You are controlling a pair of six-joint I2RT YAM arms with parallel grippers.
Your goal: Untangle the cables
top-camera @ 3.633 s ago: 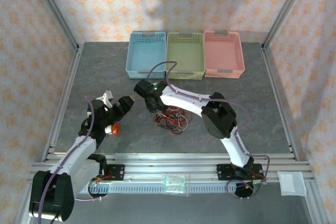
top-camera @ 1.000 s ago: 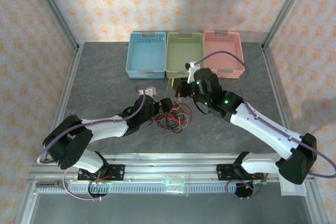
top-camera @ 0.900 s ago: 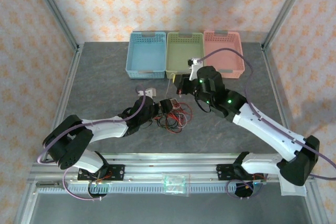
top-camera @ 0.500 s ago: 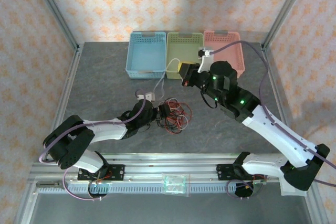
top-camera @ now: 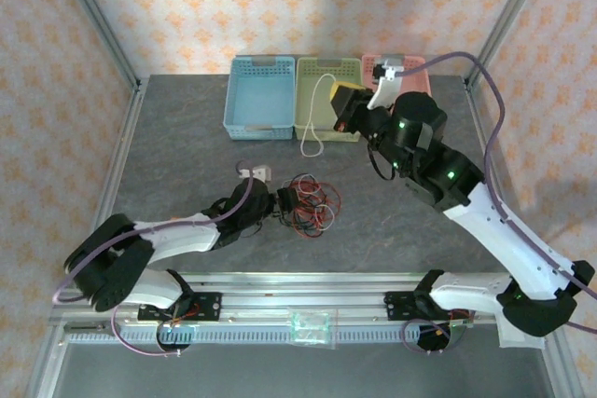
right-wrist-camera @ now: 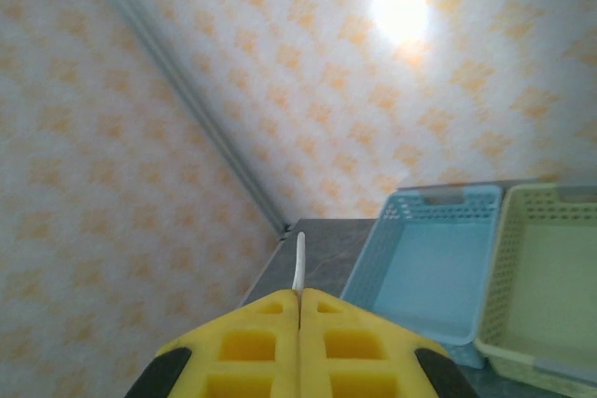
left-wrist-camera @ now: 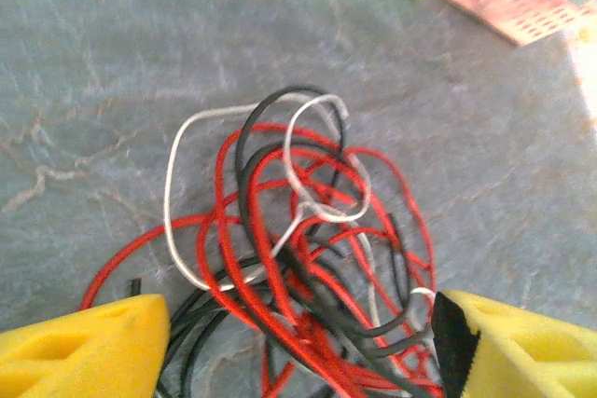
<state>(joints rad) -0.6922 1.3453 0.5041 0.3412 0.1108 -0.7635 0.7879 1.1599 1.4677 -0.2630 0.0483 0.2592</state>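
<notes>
Cables (top-camera: 306, 204) are mostly sitting in one messy red and black pile in the middle of the grey table (top-camera: 187, 165), well short of the baskets along the far edge. Those go blue basket (top-camera: 259, 100), green basket (top-camera: 328, 63), pink basket (top-camera: 368, 64) from left to right, side by side. The right gripper (top-camera: 347, 104) is up high over the green one, yellow pads pressed together on a white cable (top-camera: 306, 128) that dangles in a long loop past the basket's near rim. Can't tell if its bottom end touches the table. On the right wrist view you see the wire's tip (right-wrist-camera: 298, 263) poking out between the closed pads (right-wrist-camera: 299, 300). The left gripper (top-camera: 283, 202) is low at the pile's left side, jaws spread wide and not gripping anything. From its own camera the tangle (left-wrist-camera: 298, 258) lies between and ahead of the two pads (left-wrist-camera: 300, 323), with a whitish strand looped through the red and black
</notes>
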